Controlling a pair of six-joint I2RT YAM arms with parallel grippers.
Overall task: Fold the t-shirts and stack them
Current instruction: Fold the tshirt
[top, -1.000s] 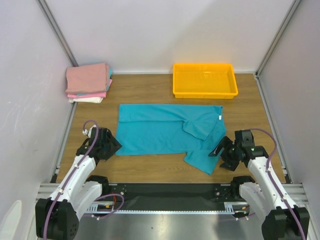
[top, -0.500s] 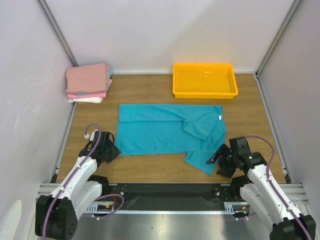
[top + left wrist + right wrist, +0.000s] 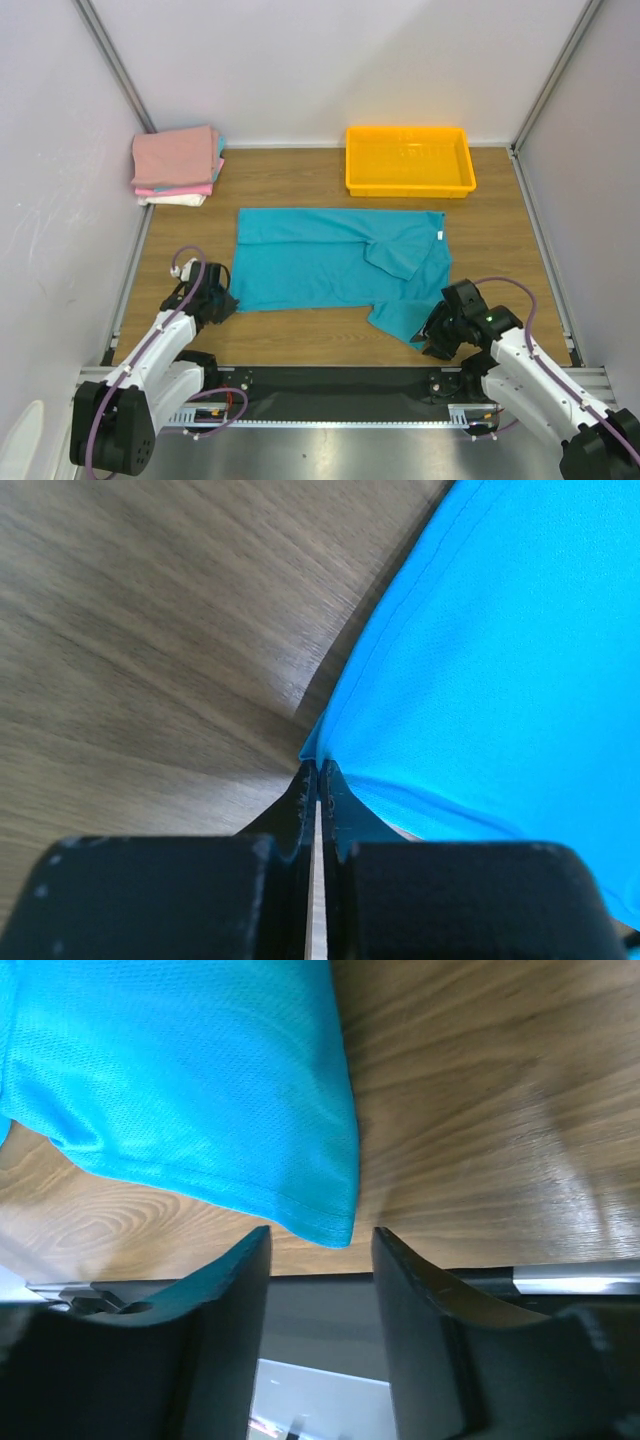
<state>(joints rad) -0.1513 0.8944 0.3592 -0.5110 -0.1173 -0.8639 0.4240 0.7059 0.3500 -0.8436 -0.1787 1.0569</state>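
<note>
A teal t-shirt (image 3: 330, 265) corner is being gripped by the left pincer (image 3: 318, 768); the open right pincer (image 3: 322, 1238), astride another corner, likely needs closing before folding

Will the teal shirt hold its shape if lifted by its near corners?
Probably sags: the teal t-shirt lies limp, a sleeve folded over, its corner pinched thin in the shut left gripper. Likely light: fine mesh knit. The right gripper is open around its corner, so that side may drag.
</note>
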